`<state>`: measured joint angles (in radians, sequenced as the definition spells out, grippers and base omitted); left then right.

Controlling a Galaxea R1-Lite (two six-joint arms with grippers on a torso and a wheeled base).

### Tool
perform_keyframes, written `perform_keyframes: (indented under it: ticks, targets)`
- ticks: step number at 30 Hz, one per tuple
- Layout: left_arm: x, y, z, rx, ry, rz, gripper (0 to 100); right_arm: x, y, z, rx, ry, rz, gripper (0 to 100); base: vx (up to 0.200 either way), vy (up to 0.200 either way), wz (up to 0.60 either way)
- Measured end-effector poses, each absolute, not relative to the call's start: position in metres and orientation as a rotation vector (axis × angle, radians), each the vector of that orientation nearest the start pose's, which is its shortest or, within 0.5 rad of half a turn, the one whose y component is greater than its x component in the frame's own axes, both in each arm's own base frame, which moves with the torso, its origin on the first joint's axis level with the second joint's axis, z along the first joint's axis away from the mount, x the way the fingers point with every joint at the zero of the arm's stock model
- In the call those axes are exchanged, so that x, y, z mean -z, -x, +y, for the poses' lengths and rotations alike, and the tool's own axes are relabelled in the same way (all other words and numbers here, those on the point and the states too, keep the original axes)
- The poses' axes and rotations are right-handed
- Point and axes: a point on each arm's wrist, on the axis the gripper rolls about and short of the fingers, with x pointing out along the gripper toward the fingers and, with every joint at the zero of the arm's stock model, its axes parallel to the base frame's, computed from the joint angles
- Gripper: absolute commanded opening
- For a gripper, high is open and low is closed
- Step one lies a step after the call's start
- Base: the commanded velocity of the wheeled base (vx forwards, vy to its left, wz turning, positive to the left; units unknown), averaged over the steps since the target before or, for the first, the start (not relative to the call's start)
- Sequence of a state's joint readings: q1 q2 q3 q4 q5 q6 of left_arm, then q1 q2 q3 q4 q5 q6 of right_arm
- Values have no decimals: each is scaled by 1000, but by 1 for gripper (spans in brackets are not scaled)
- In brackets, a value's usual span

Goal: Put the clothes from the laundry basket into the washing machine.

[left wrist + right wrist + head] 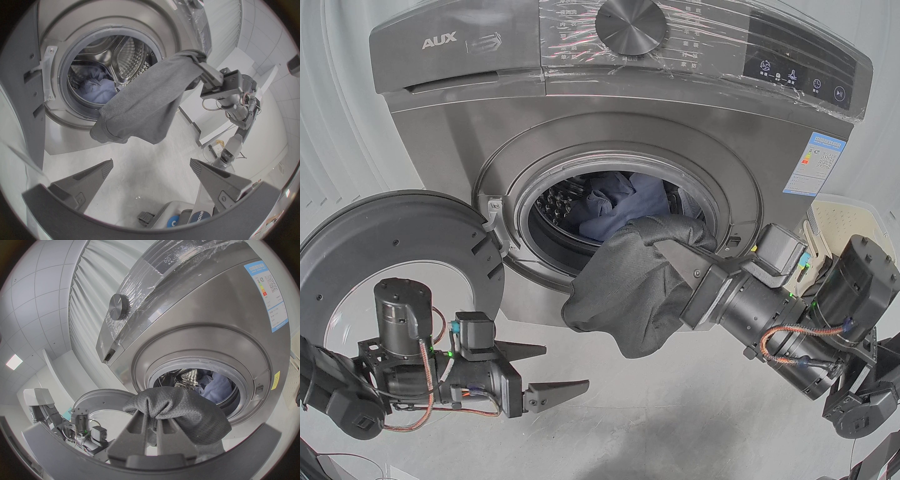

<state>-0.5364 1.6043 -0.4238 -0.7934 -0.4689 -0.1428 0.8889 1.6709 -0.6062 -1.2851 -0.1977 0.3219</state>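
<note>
A dark grey garment (631, 281) hangs in front of the washing machine's round opening (619, 206), its top level with the lower right rim and its bottom dangling toward the floor. My right gripper (669, 247) is shut on the garment's top edge, and the same grip shows up close as my right gripper (151, 418) pinching bunched cloth (178, 408). Blue clothes (625, 200) lie inside the drum. My left gripper (550, 369) stands open low on the left, below the open door, with nothing between its fingers (93, 175). The left wrist view looks up at the hanging garment (150, 103).
The machine's round door (394, 250) is swung open to the left, right behind my left arm. A cream laundry basket (850, 225) stands to the right of the machine, behind my right arm. Bare grey floor (650, 412) lies in front.
</note>
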Motion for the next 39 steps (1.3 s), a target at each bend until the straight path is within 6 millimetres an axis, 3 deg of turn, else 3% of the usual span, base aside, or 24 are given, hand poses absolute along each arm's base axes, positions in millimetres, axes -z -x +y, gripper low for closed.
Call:
perform_keyframes:
  ticks: [21, 37, 38, 39]
  targets:
    - [-102, -261, -162, 888, 200, 385, 100, -206, -174, 212, -726, -427, -81, 0, 0, 0, 0]
    - [-100, -275, -170, 867, 234, 298, 100, -202, -173, 211, -729, -419, -66, 0, 0, 0, 0]
    - [-101, -274, -171, 868, 236, 293, 0, -202, -172, 211, -729, -418, -65, 0, 0, 0, 0]
    - [-101, -274, -171, 868, 237, 286, 0, -201, -172, 211, -728, -417, -64, 0, 0, 0, 0]
